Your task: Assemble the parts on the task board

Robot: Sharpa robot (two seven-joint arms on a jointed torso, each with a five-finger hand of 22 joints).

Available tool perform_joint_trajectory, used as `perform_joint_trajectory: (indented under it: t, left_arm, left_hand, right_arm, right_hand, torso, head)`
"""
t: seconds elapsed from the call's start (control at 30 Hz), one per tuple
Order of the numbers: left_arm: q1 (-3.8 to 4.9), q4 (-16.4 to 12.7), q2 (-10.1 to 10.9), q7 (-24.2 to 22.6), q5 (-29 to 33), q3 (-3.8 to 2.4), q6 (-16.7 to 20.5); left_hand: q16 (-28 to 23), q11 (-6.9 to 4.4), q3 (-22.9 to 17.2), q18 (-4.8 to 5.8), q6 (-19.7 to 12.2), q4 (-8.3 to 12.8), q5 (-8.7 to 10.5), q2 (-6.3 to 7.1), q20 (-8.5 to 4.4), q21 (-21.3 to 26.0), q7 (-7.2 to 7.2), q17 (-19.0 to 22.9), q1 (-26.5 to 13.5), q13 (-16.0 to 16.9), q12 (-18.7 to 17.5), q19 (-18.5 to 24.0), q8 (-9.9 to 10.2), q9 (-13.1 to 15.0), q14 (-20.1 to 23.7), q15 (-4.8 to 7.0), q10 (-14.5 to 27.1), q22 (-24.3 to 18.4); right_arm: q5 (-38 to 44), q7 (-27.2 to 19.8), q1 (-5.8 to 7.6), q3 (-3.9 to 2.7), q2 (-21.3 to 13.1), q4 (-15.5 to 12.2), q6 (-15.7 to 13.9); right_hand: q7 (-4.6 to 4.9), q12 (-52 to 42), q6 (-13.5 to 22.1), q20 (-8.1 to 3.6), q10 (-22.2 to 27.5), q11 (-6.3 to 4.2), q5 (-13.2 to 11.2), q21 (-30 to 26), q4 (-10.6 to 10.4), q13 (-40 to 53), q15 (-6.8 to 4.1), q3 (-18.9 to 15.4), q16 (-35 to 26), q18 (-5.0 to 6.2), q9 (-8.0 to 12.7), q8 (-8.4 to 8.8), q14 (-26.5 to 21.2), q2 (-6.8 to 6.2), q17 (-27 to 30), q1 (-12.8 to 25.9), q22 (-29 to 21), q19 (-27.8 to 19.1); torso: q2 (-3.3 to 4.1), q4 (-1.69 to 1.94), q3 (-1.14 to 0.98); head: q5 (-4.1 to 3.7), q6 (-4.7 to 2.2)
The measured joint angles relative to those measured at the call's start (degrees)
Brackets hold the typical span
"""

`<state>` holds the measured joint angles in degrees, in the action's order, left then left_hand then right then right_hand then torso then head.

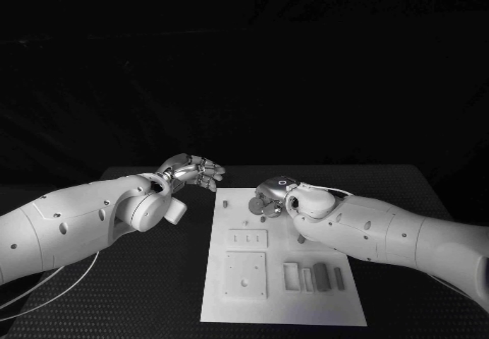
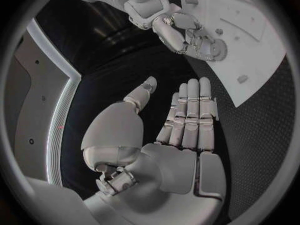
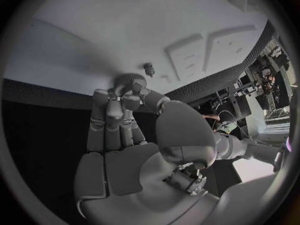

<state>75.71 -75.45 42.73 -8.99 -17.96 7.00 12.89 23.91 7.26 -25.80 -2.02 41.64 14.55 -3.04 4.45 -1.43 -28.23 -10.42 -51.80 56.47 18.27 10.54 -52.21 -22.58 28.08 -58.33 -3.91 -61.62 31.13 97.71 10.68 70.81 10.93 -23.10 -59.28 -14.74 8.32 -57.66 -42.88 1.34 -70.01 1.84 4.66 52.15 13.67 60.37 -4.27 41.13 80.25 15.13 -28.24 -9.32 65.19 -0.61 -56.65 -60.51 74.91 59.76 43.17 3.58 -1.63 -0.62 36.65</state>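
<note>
The white task board (image 1: 285, 296) lies in the middle of the table. My right hand (image 1: 275, 192) is over the board's far end and pinches a round toothed grey part (image 1: 258, 205) between its fingertips, close to the board's surface. The same toothed part (image 3: 129, 79) sits at the fingertips of the right hand (image 3: 125, 130), next to a small peg (image 3: 149, 67) on the board (image 3: 125, 30). My left hand (image 1: 191, 171) hovers left of the board's far corner, fingers slightly curled and close together, holding nothing. In the left wrist view the left hand (image 2: 187, 120) faces the right hand (image 2: 181, 30) and its toothed part (image 2: 216, 49).
Two raised white plates (image 1: 246, 274) (image 1: 246, 239) stand on the board's near left. Slim grey parts (image 1: 322, 277) (image 1: 338, 277) lie beside white slots (image 1: 292, 274) at its near right. A small peg (image 1: 225, 203) stands at the far left edge. Black table (image 1: 152, 296) surrounds the board.
</note>
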Motion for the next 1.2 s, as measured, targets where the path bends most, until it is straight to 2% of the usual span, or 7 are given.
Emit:
perform_joint_trajectory:
  t: [0.5,0.63,0.77,0.93,1.03,1.13,1.2]
  left_arm:
    - [0.00,0.1,0.0,0.0,0.0,0.02,0.0]
    - [0.00,0.1,0.1,0.0,0.0,0.01,0.0]
    - [0.00,0.3,0.2,0.0,0.0,0.00,0.0]
    - [-0.01,1.1,0.3,0.0,0.0,0.02,0.0]
    - [-0.01,1.9,0.2,-0.1,0.0,0.02,0.0]
    - [-0.01,2.6,0.1,-0.2,-0.2,0.02,0.0]
    - [-0.01,3.0,0.1,-0.2,-0.3,0.02,0.0]
  left_hand:
    - [-0.2,0.00,0.0,0.00,-0.2,0.0,0.00,0.00,0.00,0.0,-0.20,0.0,0.0,0.1,0.0,0.0,0.0,0.1,0.0,0.00,0.0,0.0]
    - [-0.2,0.00,0.0,0.00,-0.2,0.0,0.00,0.00,0.00,0.0,-0.20,0.0,0.0,0.1,0.0,0.0,0.0,0.1,0.0,0.00,0.0,0.0]
    - [-0.2,0.00,0.0,0.00,-0.2,0.0,0.00,0.00,0.00,0.0,-0.20,0.0,0.0,0.1,0.0,0.0,0.1,0.1,0.0,0.00,0.0,0.0]
    - [-0.2,0.00,0.0,0.01,-0.2,0.3,0.00,0.00,0.00,0.0,-0.20,0.0,0.0,0.2,-0.2,0.0,0.2,0.2,0.0,0.00,0.0,0.0]
    - [-0.2,0.00,0.0,0.00,-0.2,0.3,0.00,0.00,0.00,0.0,-0.20,-0.1,0.0,0.3,-0.2,0.0,0.2,0.3,0.0,0.00,0.0,0.1]
    - [-0.2,0.10,0.0,0.21,0.2,0.6,0.00,0.00,-0.13,0.1,0.17,-0.2,0.0,0.6,-0.2,-0.1,0.2,0.5,0.0,0.00,-0.4,0.2]
    - [-0.2,-0.25,0.0,0.29,0.8,0.6,0.00,0.00,-0.22,0.2,0.36,-0.2,0.0,0.9,-0.1,-0.2,0.2,0.8,0.0,0.00,-1.3,0.2]
  right_arm:
    - [-1.1,-0.1,-0.08,0.03,-0.9,0.2,0.0]
    - [-1.4,-0.3,-0.11,0.05,-1.6,-0.5,-1.3]
    - [-2.3,-0.8,0.23,-0.08,-2.7,-1.7,-4.1]
    - [-5.4,-2.2,1.68,-2.48,-5.6,-4.7,-8.2]
    - [-8.6,-3.4,2.59,-4.04,-8.2,-6.5,-9.4]
    - [-11.9,-5.3,3.26,-4.35,-11.1,-7.2,-9.8]
    - [-14.1,-6.6,3.54,-4.35,-12.8,-7.3,-9.6]
  right_hand:
    - [0.23,-0.2,-0.3,0.00,0.0,0.00,0.0,0.2,0.6,0.1,0.19,0.9,0.3,-0.02,0.0,-0.66,-0.2,-0.23,-0.1,-0.2,0.0,0.0]
    - [0.29,-0.3,-0.4,0.00,0.0,0.00,0.0,0.5,0.7,0.2,0.19,1.0,0.6,-0.02,0.0,-0.75,-0.2,-0.94,-0.1,0.2,0.0,0.0]
    - [0.37,-0.8,-1.1,-0.26,-0.3,0.30,0.0,0.9,0.6,0.2,0.38,1.1,0.9,-0.05,-0.1,-1.37,0.1,-2.78,-0.1,0.3,0.0,0.7]
    - [0.25,-1.5,-1.9,-0.73,-1.0,0.29,0.0,1.3,-0.7,0.4,0.32,1.3,1.3,-0.41,-0.2,-2.02,0.8,-5.95,-0.1,0.5,0.0,1.6]
    - [0.41,-1.5,-3.1,-0.84,-1.1,0.22,0.0,1.3,-1.7,0.4,0.49,1.3,1.3,-0.56,-0.5,-2.70,1.0,-7.10,-0.1,0.5,0.0,1.7]
    - [0.54,-1.5,-4.1,-0.85,-1.1,0.22,0.0,1.3,-2.3,0.4,0.49,1.1,1.3,-0.61,-0.8,-3.34,1.0,-8.30,-0.1,0.6,0.0,1.7]
    - [0.65,-1.5,-4.2,-0.84,-1.1,0.24,-0.2,1.3,-2.1,0.5,0.49,-0.3,1.3,-0.80,-1.0,-3.36,1.0,-8.30,-0.1,0.6,0.0,1.7]
  torso:
    - [-0.03,-0.02,-0.02]
    - [-0.03,-0.07,-0.03]
    - [-0.03,-0.13,-0.03]
    - [-0.13,-0.29,-0.03]
    - [-0.25,-0.50,-0.03]
    - [-0.42,-0.76,-0.03]
    - [-0.57,-0.99,-0.03]
  head:
    - [0.06,0.05]
    - [0.07,0.02]
    - [0.05,-0.12]
    - [-0.14,-0.58]
    - [-0.27,-0.92]
    - [-0.29,-1.19]
    - [-0.29,-1.37]
